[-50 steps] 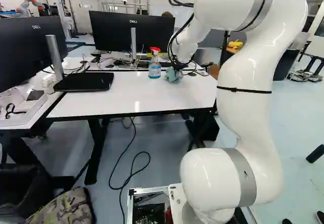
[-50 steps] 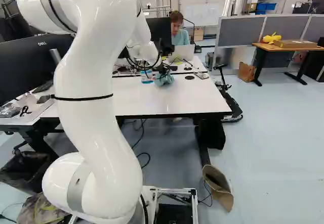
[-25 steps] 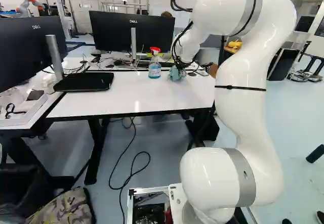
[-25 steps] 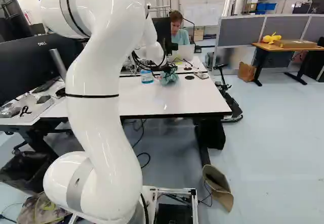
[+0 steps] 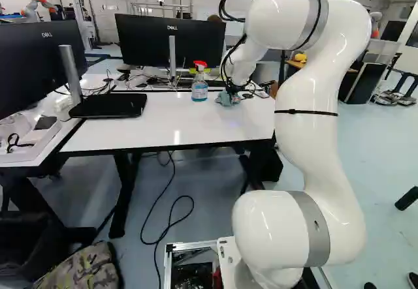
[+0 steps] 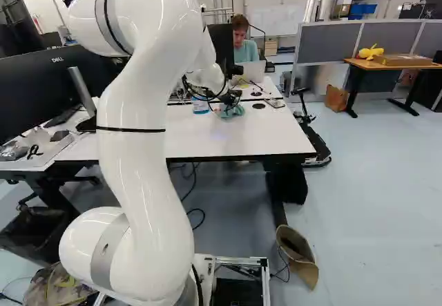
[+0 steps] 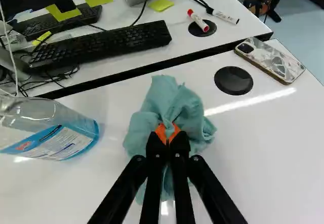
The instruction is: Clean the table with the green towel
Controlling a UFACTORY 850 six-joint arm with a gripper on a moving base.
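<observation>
The place looks like a robotics lab fitted out as an open-plan office. Its white robot arm (image 5: 310,145) reaches over a desk-like surface (image 5: 130,134), while another robot (image 5: 36,7) stands far off to the left of the gripper (image 6: 230,97). Ahead of the gripper and to its left are a large monitor (image 5: 147,41) and a black keyboard (image 7: 104,44); grey office partitions (image 6: 390,38) stand well beyond it, to the right.
</observation>
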